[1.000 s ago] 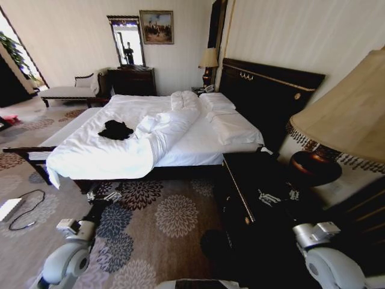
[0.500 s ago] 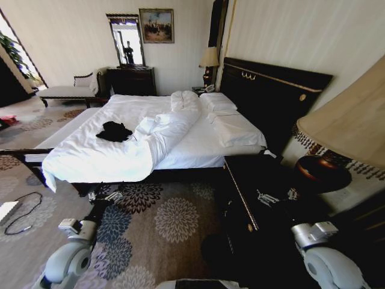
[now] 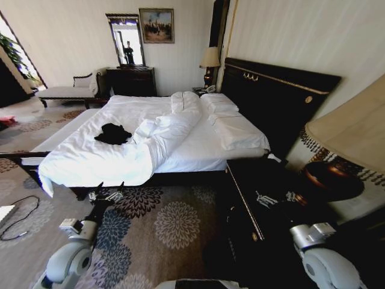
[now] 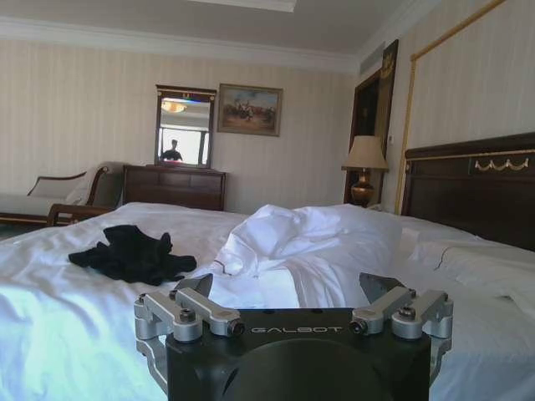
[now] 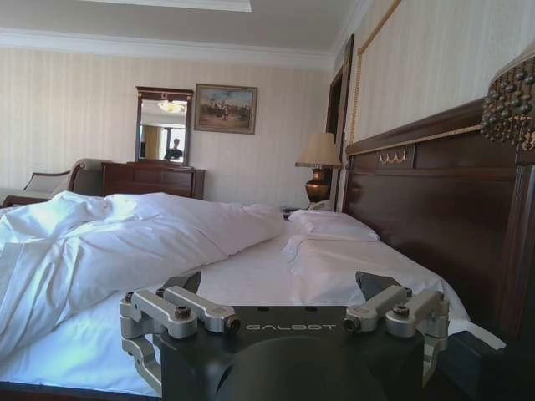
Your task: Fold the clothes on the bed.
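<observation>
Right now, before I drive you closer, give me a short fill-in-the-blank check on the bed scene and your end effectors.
1. The crumpled black soft-fabric T-shirt lies on the large white-sheeted bed, still ____.
2. The bunched white duvet lies ____ the T-shirt.
3. The left end effector has its fingers ____.
4. The right end effector holds ____.

Missing words: unfolded; beside; open; nothing

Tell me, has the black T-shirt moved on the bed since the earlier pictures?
No. The black T-shirt lies at the same spot on the bed, beside the bunched duvet; the whole picture shifted, so the camera moved.
</observation>
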